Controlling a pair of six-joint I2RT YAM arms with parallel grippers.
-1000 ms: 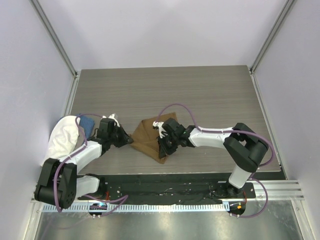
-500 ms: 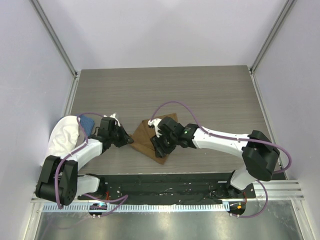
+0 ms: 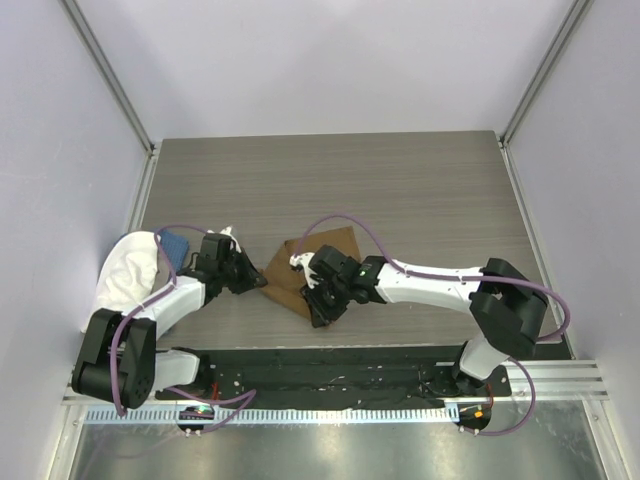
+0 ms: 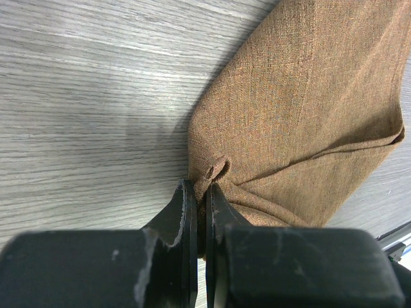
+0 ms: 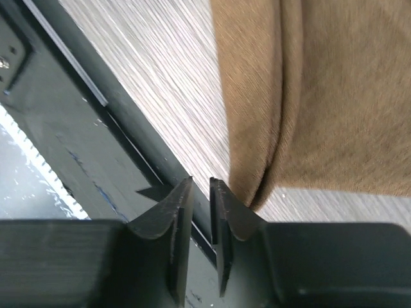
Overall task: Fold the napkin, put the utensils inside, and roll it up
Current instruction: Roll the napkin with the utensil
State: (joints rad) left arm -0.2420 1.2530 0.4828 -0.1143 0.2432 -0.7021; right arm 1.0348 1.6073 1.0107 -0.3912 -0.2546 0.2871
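1. Nearest to us, the black mounting plate (image 3: 330, 375) runs along the near edge of the table (image 3: 420, 190), with both arm bases on it.
2. The right end effector (image 5: 201, 186) hangs low over that near edge. Its jaws stand a narrow gap apart and we see nothing between them. The near corner of the napkin (image 3: 283, 278) lies just beside its right finger, outside the gap. We cannot tell whether cloth and finger touch.
3. A little further in, and to the left, the left end effector (image 4: 200, 189) has its jaws pressed together on the napkin's left corner. A small pucker of tan cloth bunches up just ahead of the fingertips.
4. The napkin lies on the table between the two arms, well apart from the side walls. It is doubled over, with a folded edge showing in both wrist views. From above, the right wrist covers much of its middle.
5. At the table's left side, beside the left arm, a white cloth (image 3: 122, 272) lies heaped, with a blue cloth (image 3: 176, 243) touching its far end.
6. Beyond these, the table's grey wood grain runs back to the far wall.
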